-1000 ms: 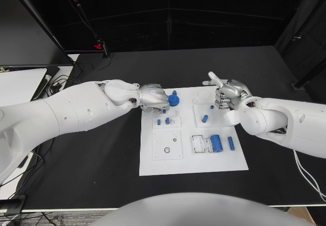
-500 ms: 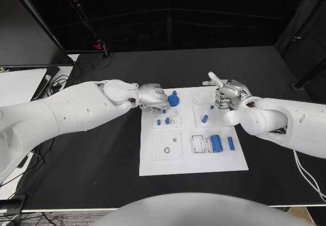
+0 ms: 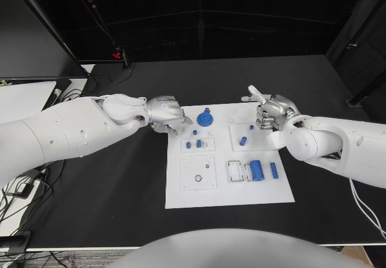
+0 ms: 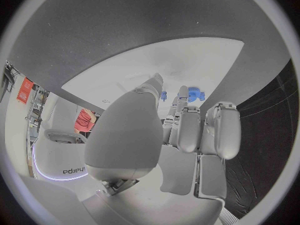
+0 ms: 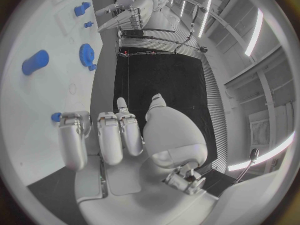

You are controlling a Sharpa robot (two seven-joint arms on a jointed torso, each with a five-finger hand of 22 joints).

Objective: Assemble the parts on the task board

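The white task board [image 3: 229, 187] lies mid-table. A blue gear [image 3: 206, 118] [image 4: 195, 93] [image 5: 86, 52] sits at its far left corner. My left hand [image 3: 165, 114] [image 4: 181, 135] hangs across the board's left edge, beside the gear and apart from it, fingers bent and holding nothing. My right hand [image 3: 272, 111] [image 5: 119, 135] hovers over the far right corner, thumb raised, nothing in it. A small blue peg [image 3: 251, 127] [image 5: 56, 116] stands close by its fingertips. A short blue cylinder [image 3: 243, 140] [image 5: 34, 62] lies on the block below it.
Small blue pegs [image 3: 194, 143] stand in the block under the gear. A large blue cylinder [image 3: 256, 170] and a slim blue bar [image 3: 273, 170] lie on the board's right side. Black table [image 3: 105, 184] surrounds the board.
My left hand has let go of the blue gear and drawn back leftward to the board's edge. The gear stays where it was. The right hand has not moved.
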